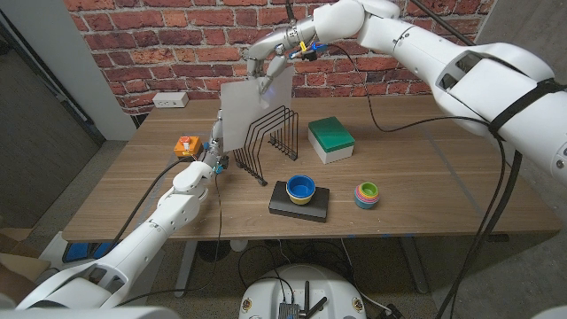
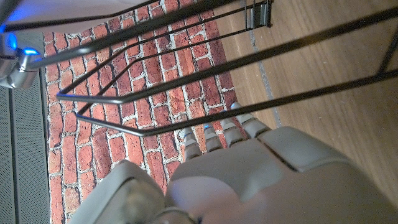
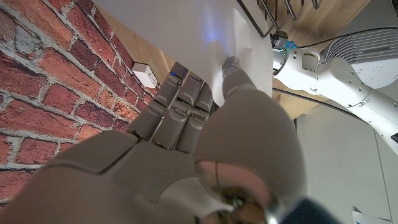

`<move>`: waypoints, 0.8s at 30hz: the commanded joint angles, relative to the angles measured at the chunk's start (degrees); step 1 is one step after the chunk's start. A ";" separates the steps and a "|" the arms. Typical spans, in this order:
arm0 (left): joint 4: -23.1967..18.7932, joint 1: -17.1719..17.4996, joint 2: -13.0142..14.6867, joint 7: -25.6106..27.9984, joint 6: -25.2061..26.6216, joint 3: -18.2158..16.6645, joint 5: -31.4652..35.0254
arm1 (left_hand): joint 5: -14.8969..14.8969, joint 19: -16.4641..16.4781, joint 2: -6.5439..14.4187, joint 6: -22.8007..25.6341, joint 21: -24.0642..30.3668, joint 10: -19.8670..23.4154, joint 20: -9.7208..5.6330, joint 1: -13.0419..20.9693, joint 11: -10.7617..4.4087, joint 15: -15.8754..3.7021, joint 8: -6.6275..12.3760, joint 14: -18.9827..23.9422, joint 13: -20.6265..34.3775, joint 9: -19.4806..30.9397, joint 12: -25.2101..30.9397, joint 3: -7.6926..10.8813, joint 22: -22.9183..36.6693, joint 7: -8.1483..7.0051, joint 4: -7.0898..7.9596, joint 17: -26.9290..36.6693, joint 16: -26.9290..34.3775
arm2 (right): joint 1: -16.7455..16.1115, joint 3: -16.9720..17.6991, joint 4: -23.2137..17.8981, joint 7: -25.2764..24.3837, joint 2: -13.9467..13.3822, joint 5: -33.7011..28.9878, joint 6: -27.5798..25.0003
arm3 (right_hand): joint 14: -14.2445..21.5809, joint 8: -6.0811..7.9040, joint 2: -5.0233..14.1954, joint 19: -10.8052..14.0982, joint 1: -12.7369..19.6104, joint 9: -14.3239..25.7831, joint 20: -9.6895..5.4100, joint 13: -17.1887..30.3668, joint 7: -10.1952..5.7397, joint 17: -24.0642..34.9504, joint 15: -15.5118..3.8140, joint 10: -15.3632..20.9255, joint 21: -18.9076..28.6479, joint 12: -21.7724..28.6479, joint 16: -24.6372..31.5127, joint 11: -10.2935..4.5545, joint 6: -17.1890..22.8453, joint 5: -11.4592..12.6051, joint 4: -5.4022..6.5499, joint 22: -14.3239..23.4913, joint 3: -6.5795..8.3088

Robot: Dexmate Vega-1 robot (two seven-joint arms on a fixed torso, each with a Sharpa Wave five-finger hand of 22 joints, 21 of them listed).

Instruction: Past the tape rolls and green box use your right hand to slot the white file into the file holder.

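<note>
Brick-walled room, wooden table (image 1: 425, 168). Mid-insertion, by the look of it: white file (image 1: 252, 111) pinched at its top edge by right hand (image 1: 270, 55), hanging upright over black wire file holder (image 1: 270, 137), lower edge down among the near dividers. Next: lower straight into a slot, then release. Left hand (image 1: 213, 159) beside holder's end; grip open. Green box (image 1: 330, 139) just right.

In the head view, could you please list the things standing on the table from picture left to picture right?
Orange box → black wire file holder → blue bowl on a black block → green box → stack of coloured tape rolls.
</note>
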 commanded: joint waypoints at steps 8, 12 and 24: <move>-0.08 0.04 -0.01 0.04 0.01 0.00 0.01 | 0.36 0.49 0.45 -0.14 0.42 -0.14 0.08 -0.03 -0.48 -0.27 0.34 0.30 0.31 0.28 0.36 0.02 0.28 -0.52 0.31 0.13 0.35 | -4.09 2.05 -9.51 0.21 -4.49 -0.61 -4.92 | -0.46 -0.33 0.50 -0.33 -0.15 0.10 -7.34 0.19 -0.13 0.21 -2.72 3.92 0.36 0.44 -0.07 -3.50 0.67 0.33 0.02 0.03 0.46; -0.05 0.04 -0.04 0.07 -0.01 0.03 0.04 | 0.36 0.47 0.45 -0.12 0.41 -0.10 0.11 -0.04 -0.39 -0.24 0.34 0.28 0.31 0.28 0.38 0.01 0.28 -0.51 0.31 0.13 0.34 | -5.12 2.81 -11.73 -0.11 -5.57 -0.85 -5.80 | -0.44 -0.34 0.47 -0.36 -0.20 0.11 -7.34 0.19 -0.16 0.17 -2.75 3.86 0.42 0.41 -0.08 -3.49 0.67 0.33 0.02 0.02 0.48; -0.04 -0.02 0.01 0.00 0.04 -0.02 -0.02 | 0.36 0.46 0.44 -0.08 0.40 -0.14 0.11 -0.03 -0.49 -0.25 0.36 0.33 0.31 0.28 0.36 0.01 0.28 -0.51 0.30 0.13 0.36 | -7.34 4.48 -14.39 -1.67 -6.86 -1.06 -6.89 | -0.38 -0.37 0.41 -0.41 -0.29 0.12 -7.35 0.27 -0.09 0.12 -2.72 3.91 0.61 0.46 -0.03 -3.50 0.71 0.33 -0.01 0.01 0.57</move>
